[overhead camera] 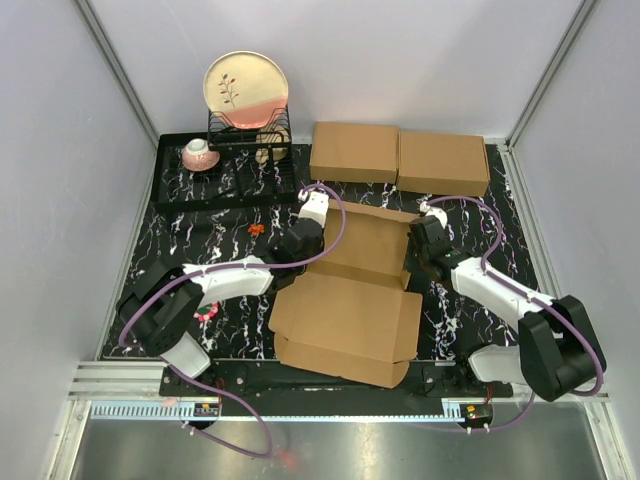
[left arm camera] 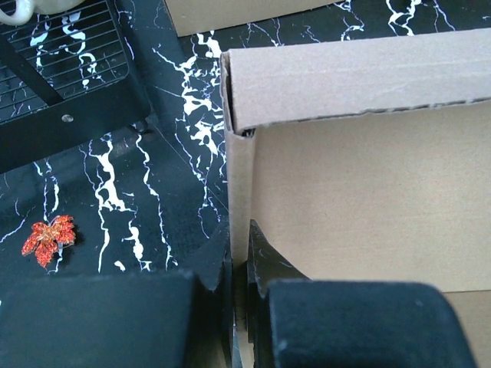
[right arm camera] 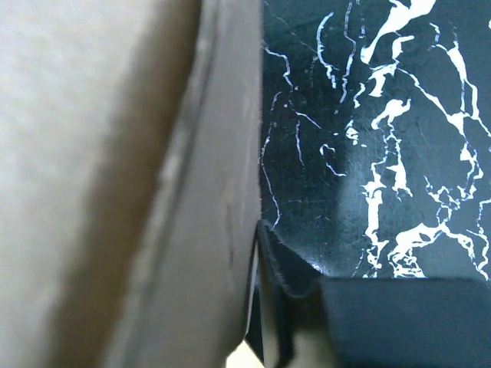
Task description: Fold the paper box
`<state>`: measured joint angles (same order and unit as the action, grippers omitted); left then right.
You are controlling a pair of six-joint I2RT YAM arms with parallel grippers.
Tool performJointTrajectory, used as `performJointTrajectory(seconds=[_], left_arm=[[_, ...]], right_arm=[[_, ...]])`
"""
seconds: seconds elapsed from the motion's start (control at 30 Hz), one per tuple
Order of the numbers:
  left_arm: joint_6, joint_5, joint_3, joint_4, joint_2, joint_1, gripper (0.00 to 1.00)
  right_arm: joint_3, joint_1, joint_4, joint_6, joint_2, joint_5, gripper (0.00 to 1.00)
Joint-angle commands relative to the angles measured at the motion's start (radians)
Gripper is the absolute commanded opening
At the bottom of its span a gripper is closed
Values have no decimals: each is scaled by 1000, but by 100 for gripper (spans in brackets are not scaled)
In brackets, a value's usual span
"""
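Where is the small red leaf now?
In the top view, the small red leaf-shaped piece lies on the black marbled table, in front of the black dish rack, left of the brown cardboard box.

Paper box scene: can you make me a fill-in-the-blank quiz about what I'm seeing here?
The left tool pinches the paper box's ____ side wall.
The plate stands ____ in the wire rack.
Beyond the paper box, ____ flat brown boxes lie side by side.
The small red thing on the table is a ____.
Missing words: left; upright; two; leaf.
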<state>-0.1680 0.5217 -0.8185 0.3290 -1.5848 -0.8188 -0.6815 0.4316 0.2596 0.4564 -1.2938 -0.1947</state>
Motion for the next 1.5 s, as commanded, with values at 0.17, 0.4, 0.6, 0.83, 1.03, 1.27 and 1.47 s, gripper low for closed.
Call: performJointTrajectory(seconds=[0.17, 0.4, 0.6, 0.83, 1.03, 1.27, 1.47], left_arm=[[-5, -2, -8, 5, 55, -6, 0], [-8, -6, -1, 15, 69, -8, 0], [-7, -5, 1, 16, 69, -8, 0], [-2, 0, -2, 5, 66, -8, 0], [-7, 0, -7, -1, 63, -8, 0], [-11, -12, -7, -11, 65, -10, 0], [-7, -57, -21, -50, 71, -11, 0]], right_arm=[[-58, 9, 33, 36, -50, -69, 6], [-104, 12, 95, 64, -102, -152, 0], [-81, 13, 66, 65, -65, -126, 14], [-87, 13, 47, 80, -7, -123, 49], [-104, 13, 33, 71, 11, -138, 47], [-115, 13, 32, 57, -47, -127, 0], [-139, 13, 73, 45, -45, -140, 0]])
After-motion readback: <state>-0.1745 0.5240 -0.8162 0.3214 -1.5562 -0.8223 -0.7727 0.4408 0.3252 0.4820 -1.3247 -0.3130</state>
